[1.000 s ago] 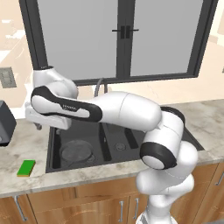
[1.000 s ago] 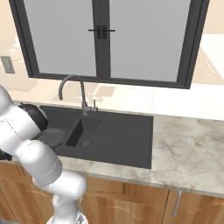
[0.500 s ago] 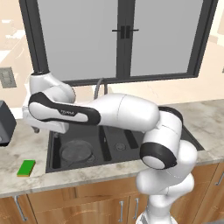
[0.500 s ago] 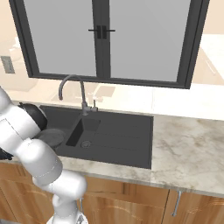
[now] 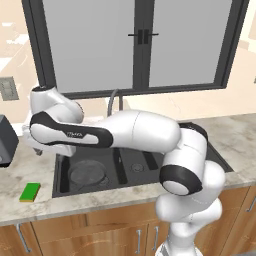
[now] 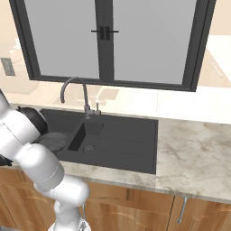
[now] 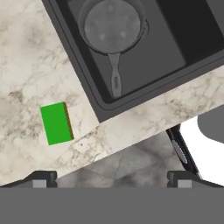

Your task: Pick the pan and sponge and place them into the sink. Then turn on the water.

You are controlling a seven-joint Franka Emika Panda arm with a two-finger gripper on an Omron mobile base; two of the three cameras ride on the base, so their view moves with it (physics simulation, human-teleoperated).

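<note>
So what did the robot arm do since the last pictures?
The arm's hand dropped slightly and edged left, toward the counter side where the sponge lies. Its jaws stayed open and empty. The pan stayed in the large basin, the sponge on the counter, the faucet dry.

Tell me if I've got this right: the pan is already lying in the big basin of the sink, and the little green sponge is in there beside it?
Not quite. The pan does lie in the large basin of the sink, but the sponge is not in there. The hand view shows it flat on the marble counter outside the basin's rim, apart from the pan; the left base view shows the same.
</note>
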